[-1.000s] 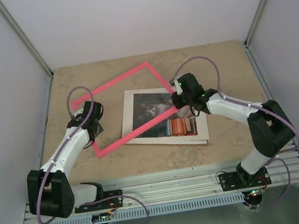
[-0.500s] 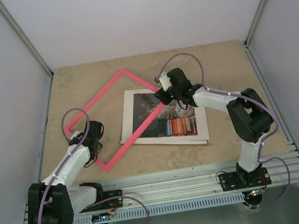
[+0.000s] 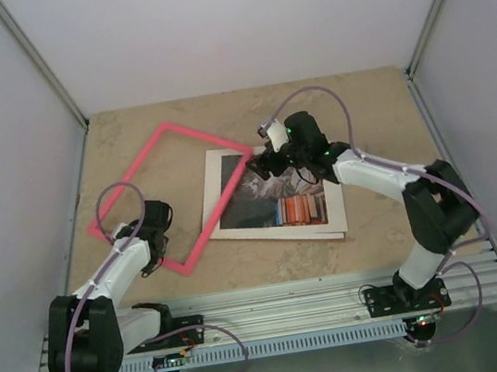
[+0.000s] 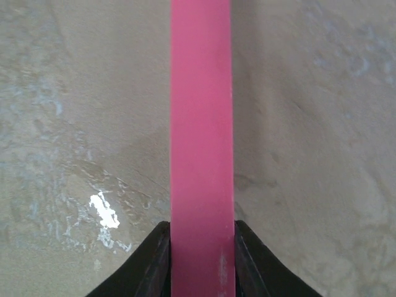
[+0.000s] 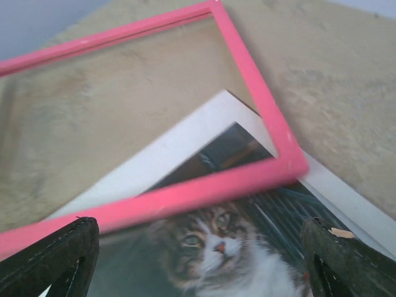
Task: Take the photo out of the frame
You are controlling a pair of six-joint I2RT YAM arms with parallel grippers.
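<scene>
The pink frame [image 3: 206, 136] is an empty outline to the left of the photo [image 3: 274, 203]. Its right corner [image 5: 289, 162] reaches over the photo's upper left corner. The photo, a cat picture [image 5: 213, 244] with a white border, lies flat on the table outside the frame. My left gripper [image 3: 149, 255] is shut on the frame's near left bar, and that pink bar [image 4: 202, 124] runs straight up between the black fingers [image 4: 151, 263]. My right gripper [image 3: 260, 158] hangs open over the photo just to the right of the frame's corner, its fingers [image 5: 52, 260] wide apart and holding nothing.
A plain white sheet [image 3: 336, 221] lies under the photo, showing along its near and right sides. Grey walls close the table on the left, back and right. A metal rail [image 3: 286, 311] with the arm bases runs along the near edge.
My right gripper has opened and let go of the frame's right corner. The frame has swung left partly off the photo, carried by my left gripper.
</scene>
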